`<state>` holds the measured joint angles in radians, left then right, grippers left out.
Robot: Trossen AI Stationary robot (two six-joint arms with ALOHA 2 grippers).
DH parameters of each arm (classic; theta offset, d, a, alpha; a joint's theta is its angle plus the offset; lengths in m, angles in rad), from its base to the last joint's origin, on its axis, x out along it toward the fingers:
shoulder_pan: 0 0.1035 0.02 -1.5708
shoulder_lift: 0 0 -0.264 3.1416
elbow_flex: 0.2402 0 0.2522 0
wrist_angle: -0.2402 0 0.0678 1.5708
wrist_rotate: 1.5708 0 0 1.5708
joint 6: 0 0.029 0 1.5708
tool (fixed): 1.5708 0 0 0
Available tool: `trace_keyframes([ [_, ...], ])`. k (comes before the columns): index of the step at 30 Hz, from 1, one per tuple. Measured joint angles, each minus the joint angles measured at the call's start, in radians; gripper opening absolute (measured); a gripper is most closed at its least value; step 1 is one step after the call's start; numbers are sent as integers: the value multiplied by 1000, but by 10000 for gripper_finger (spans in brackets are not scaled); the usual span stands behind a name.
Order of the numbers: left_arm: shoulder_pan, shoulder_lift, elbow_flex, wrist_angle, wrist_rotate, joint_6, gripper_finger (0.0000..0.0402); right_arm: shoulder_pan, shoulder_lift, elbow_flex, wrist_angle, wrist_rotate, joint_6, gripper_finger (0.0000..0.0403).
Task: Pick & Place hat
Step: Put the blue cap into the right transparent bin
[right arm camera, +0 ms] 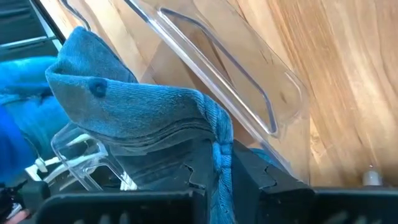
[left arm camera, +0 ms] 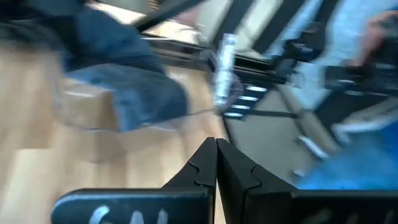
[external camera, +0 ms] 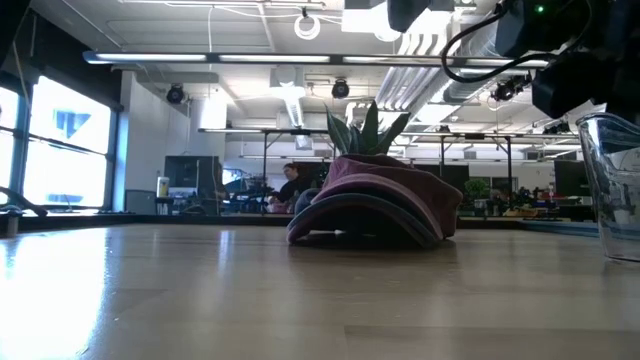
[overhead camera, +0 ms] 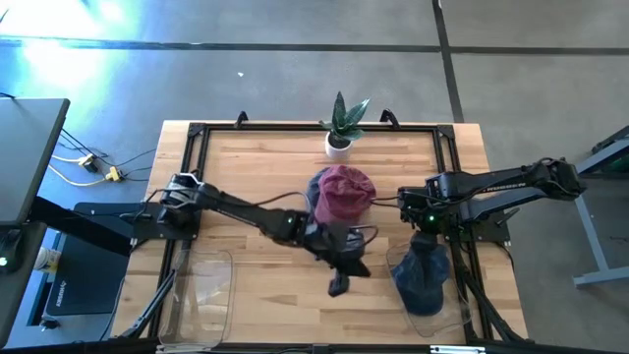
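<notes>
Right hand pinches the blue hat over a clear bin; left hand is pressed together and holds nothing.

The right hand (right arm camera: 217, 171) has its 2 fingers clamped on a fold of the blue hat (overhead camera: 423, 270), which hangs into the clear bin (right arm camera: 249, 93) at about 4 o'clock on the counter (overhead camera: 256, 167). The left hand (left arm camera: 216, 163) shows its fingers pressed flat against each other with nothing between them, near 6 o'clock of the counter's middle. A maroon hat (overhead camera: 342, 192) lies at the centre, just at 6 o'clock from a potted plant (overhead camera: 340, 126). A second clear bin (overhead camera: 201, 290) sits at 8 o'clock. The left wrist view is smeared, so the shapes beyond its fingers are hard to make out.
</notes>
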<state>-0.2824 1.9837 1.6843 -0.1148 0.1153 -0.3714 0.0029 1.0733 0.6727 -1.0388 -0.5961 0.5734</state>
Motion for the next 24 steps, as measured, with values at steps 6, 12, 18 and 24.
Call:
trace_keyframes([
  [6,-24,111,-19,238,-127,3,0,0,0,0,9,-2,6,25],
  [12,-17,205,-20,280,-234,-79,0,7,-2,0,12,-15,29,32],
  [18,-4,253,-9,336,-255,-108,0,36,-2,0,40,-16,33,26],
  [24,-7,302,-1,406,-230,-104,0,47,-3,0,57,-15,56,34],
])
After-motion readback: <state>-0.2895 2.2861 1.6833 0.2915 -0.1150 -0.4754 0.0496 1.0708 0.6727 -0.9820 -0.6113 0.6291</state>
